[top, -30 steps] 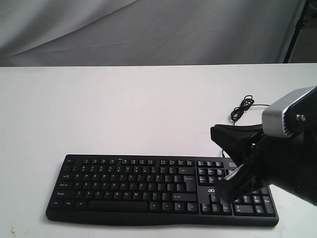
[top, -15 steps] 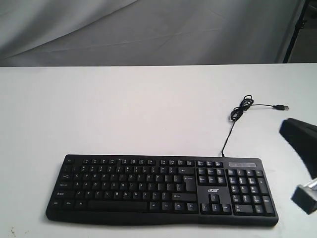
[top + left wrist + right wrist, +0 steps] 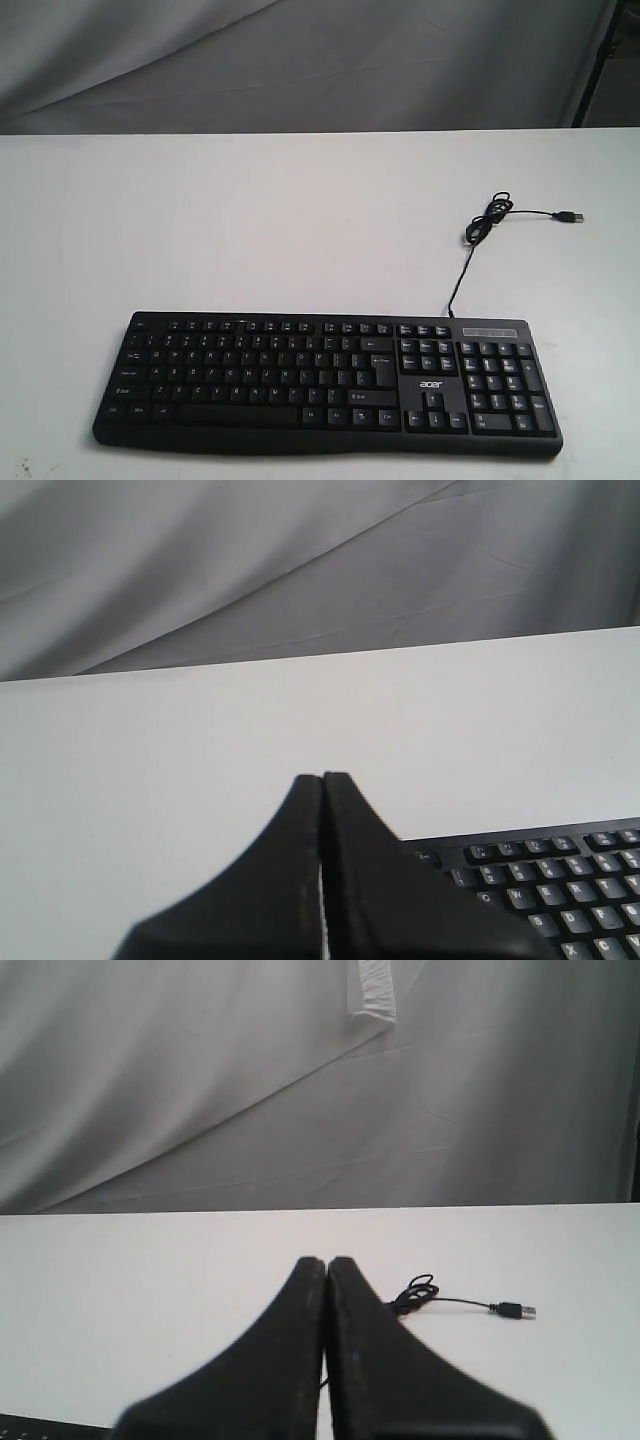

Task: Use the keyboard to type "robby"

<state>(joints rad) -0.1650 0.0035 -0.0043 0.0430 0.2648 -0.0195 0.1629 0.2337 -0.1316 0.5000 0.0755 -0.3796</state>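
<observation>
The wide black keyboard point(image 3: 325, 382) lies near the front edge of the white table, number pad and white "acer" logo on the right. Its thin black cable point(image 3: 470, 250) runs back to a small coil and a loose USB plug point(image 3: 570, 216). Neither arm shows in the exterior view. In the left wrist view my left gripper point(image 3: 322, 777) is shut on nothing, raised off the table, with the keyboard's top-left corner point(image 3: 540, 875) beside it. My right gripper point(image 3: 326, 1260) is shut and empty too, with the cable coil point(image 3: 415, 1292) and plug point(image 3: 512, 1309) beyond it.
The white table point(image 3: 250, 220) stretches bare behind the keyboard. A grey cloth backdrop point(image 3: 300, 60) hangs past the far edge, and a dark stand leg point(image 3: 595, 60) rises at the far right.
My right arm hung over the number pad a second ago, then drew back to the right edge, and is now out of the exterior view. The keyboard has not moved.
</observation>
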